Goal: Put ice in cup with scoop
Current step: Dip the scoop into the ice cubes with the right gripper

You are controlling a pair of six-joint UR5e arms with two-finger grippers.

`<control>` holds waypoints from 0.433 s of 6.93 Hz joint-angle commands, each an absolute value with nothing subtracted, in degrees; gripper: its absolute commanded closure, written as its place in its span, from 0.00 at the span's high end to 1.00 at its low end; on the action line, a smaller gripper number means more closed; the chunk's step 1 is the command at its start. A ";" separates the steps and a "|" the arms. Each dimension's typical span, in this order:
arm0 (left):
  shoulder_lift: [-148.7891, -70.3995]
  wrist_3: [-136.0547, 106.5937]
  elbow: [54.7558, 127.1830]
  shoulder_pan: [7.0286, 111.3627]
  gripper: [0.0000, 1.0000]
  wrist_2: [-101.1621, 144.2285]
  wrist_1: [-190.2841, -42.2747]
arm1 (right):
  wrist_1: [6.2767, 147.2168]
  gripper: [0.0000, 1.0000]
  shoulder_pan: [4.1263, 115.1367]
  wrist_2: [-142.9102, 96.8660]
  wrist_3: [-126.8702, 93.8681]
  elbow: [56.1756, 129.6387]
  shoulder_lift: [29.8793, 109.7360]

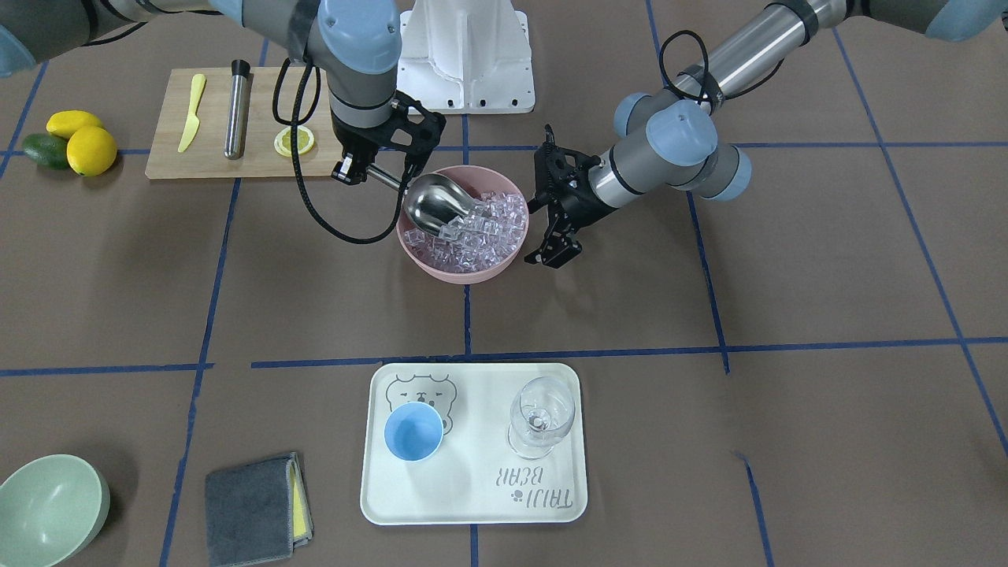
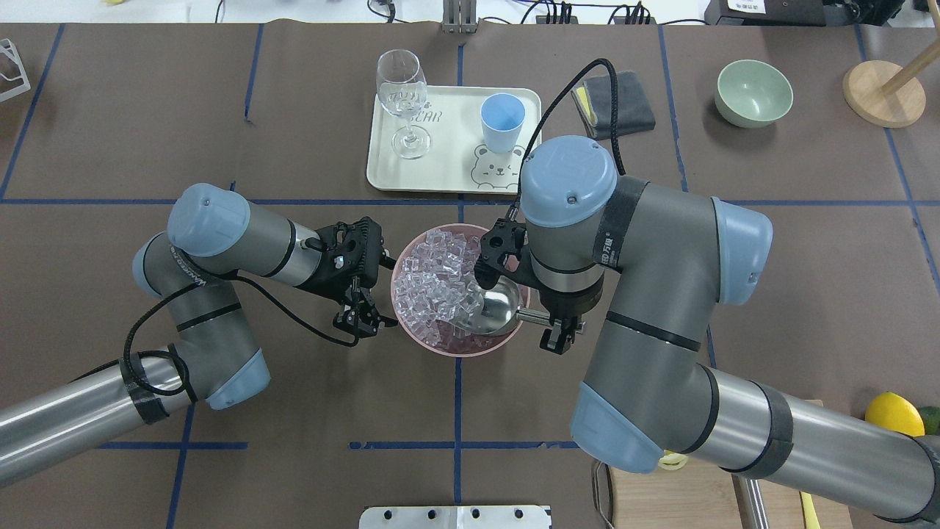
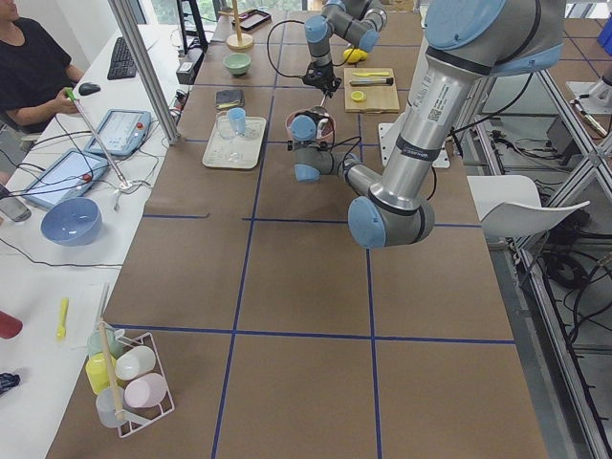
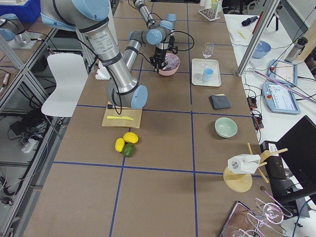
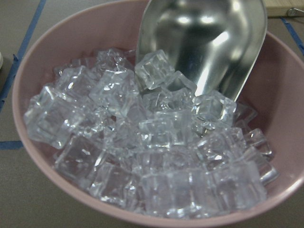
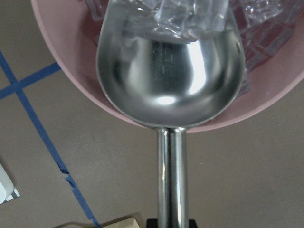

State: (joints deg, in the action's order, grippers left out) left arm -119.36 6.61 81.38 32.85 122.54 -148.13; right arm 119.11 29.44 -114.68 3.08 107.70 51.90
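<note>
The steel scoop [image 1: 435,206] lies tilted in a pink bowl [image 1: 465,273] full of clear ice cubes [image 1: 488,228], its mouth pushed into the pile. A few cubes sit at the scoop's lip in the left wrist view [image 5: 154,69]. My right gripper [image 1: 354,169] is shut on the scoop's thin handle [image 6: 171,180] just outside the bowl's rim. My left gripper [image 1: 555,253] hangs beside the bowl's other side, open and empty, its fingertips against the rim. The light-blue cup [image 1: 413,431] stands upright and empty on a white tray [image 1: 472,504].
A clear wine glass [image 1: 539,417] stands on the tray beside the cup. A cutting board [image 1: 236,157] holds a yellow knife, a steel cylinder and a lemon slice. Lemons and an avocado [image 1: 48,150], a green bowl [image 1: 47,508] and a grey cloth [image 1: 256,508] lie around.
</note>
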 commanded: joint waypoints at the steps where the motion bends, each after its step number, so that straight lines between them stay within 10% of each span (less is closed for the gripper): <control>1: -119.27 4.83 81.39 32.87 1.00 122.61 -148.89 | 116.02 0.00 29.71 -114.70 2.37 108.36 53.17; 3: -119.18 4.83 81.39 32.87 1.00 122.61 -148.89 | 116.02 0.00 29.62 -114.61 2.46 112.04 55.89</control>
